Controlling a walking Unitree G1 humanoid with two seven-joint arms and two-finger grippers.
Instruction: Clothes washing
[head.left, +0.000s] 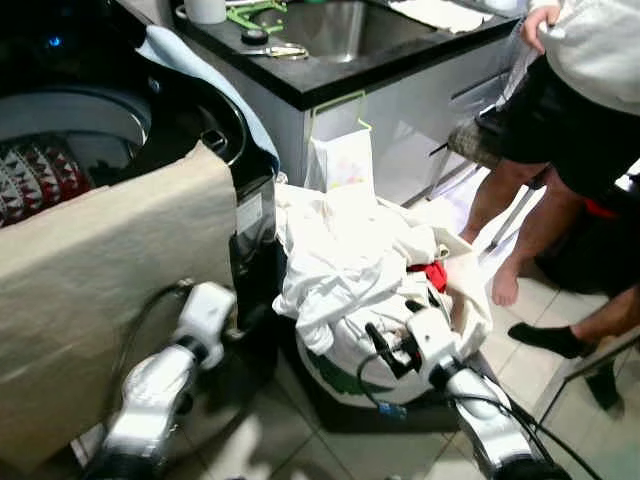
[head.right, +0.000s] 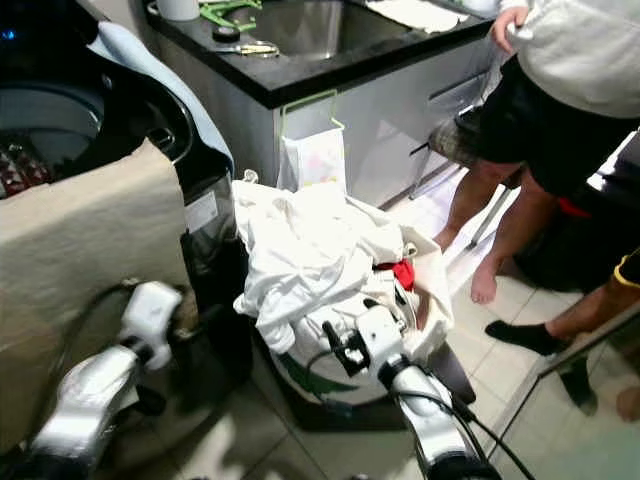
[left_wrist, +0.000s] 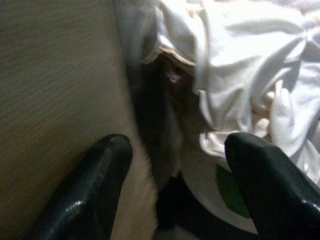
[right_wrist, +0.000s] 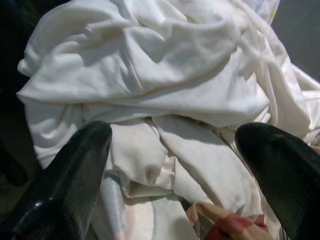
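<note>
Two grippers hung spread and empty beside the laundry basket (head.left: 345, 365): the right gripper (right_wrist: 172, 165) hovered over its heaped white clothes (head.left: 340, 255), seemingly poised to grab, while the left gripper (left_wrist: 172, 170) faced the gap between basket and washing machine (head.left: 110, 130), whose drum stood open for loading.

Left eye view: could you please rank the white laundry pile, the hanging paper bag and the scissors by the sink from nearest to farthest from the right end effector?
1. White laundry pile, at the right end effector.
2. Paper bag, hanging on the cabinet behind.
3. Scissors, up on the counter.
</note>
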